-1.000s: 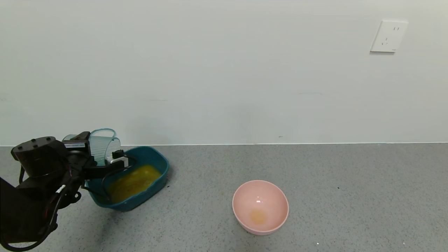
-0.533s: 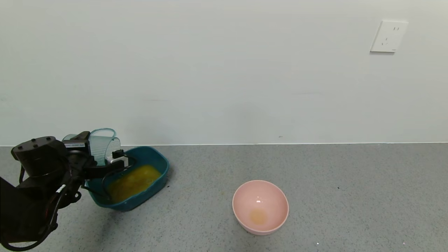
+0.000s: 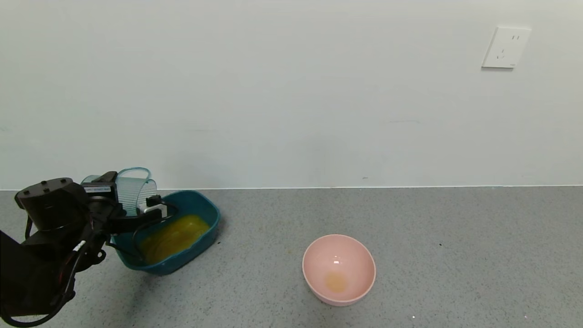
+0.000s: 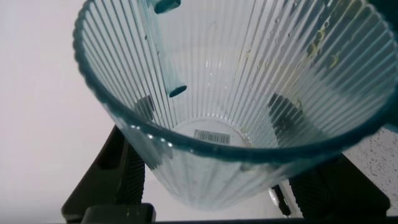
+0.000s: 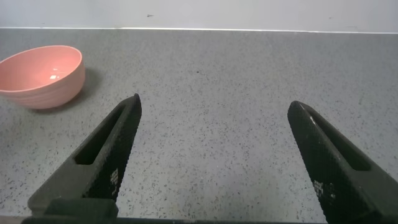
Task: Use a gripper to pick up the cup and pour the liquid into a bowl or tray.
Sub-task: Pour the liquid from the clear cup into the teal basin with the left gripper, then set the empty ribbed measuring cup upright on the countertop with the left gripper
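Observation:
My left gripper [image 3: 130,200] is shut on the cup [image 3: 133,191], a clear blue-green ribbed tumbler, and holds it tipped over the near left end of the dark teal tub [image 3: 207,210]. The orange-yellow liquid [image 3: 175,237] lies in the tub. In the left wrist view the cup [image 4: 249,99] fills the picture, empty but for small yellow drops, with black fingers [image 4: 127,177] pressed on both sides. My right gripper [image 5: 214,112] is open and empty over bare table top; it is out of the head view.
A round pink bowl [image 3: 339,269] with a faint yellowish stain stands right of the tub, also in the right wrist view [image 5: 40,74]. A white wall with a socket [image 3: 505,48] runs behind. Grey speckled surface [image 3: 455,255] lies open to the right.

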